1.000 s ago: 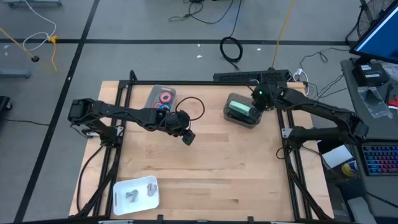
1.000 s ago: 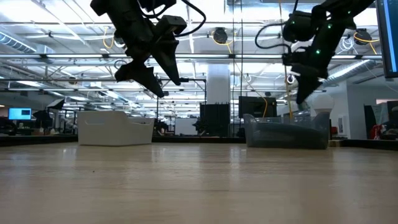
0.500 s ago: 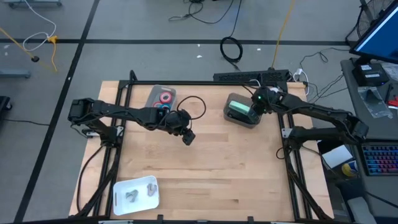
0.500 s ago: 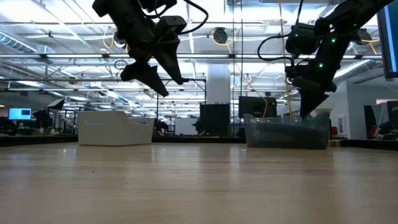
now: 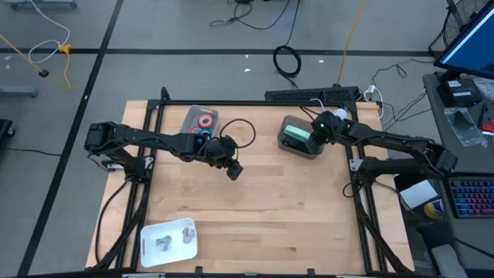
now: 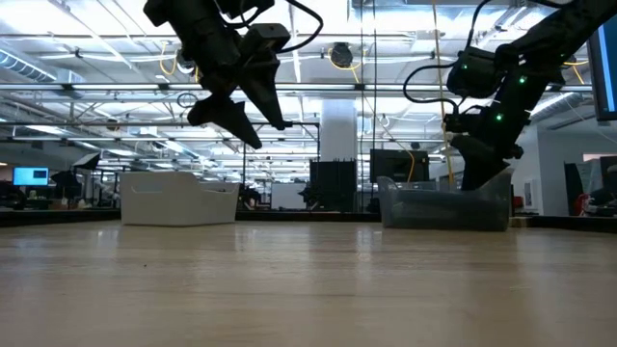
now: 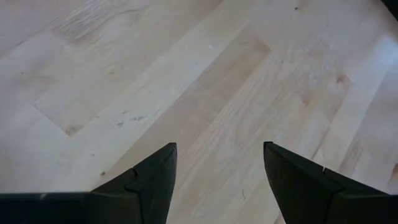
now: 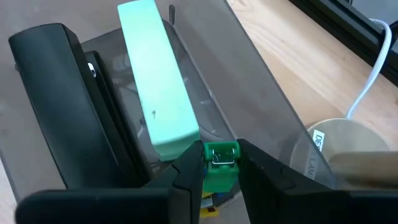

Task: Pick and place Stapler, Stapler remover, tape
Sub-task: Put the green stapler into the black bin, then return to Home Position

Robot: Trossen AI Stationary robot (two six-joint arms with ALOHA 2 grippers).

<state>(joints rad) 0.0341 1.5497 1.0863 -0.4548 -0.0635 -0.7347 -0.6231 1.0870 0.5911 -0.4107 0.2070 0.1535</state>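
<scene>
From above, we see a pale wooden table (image 5: 262, 208) framed by dark rails, and we read it from left to right. At its near left corner sits a white tray (image 5: 169, 239) holding two small grey pieces that we cannot identify. Farther back on the left, a clear tray (image 5: 187, 117) carries the tape (image 5: 206, 121), with a red roll plainly showing and more rolls partly hidden under the left arm. The left gripper (image 5: 233, 171) hangs above bare wood just right of that tray, well clear of the surface in the low view (image 6: 249, 130); its wrist camera shows two dark fingers (image 7: 152, 180) spread wide apart with nothing but tabletop between them. Toward the back right stands a grey bin (image 5: 292, 147) holding a mint-green stapler (image 5: 297, 137), which in the right wrist view (image 8: 155, 87) lies beside a black stapler (image 8: 68, 99). The right gripper (image 5: 318, 133) reaches down into this bin, and its fingers (image 8: 186, 177) stand close on either side of a small green staple remover (image 8: 219, 165), which sits in the narrow gap between them and touches them. A screen (image 5: 471, 38) glows blue beyond the table's right edge.
</scene>
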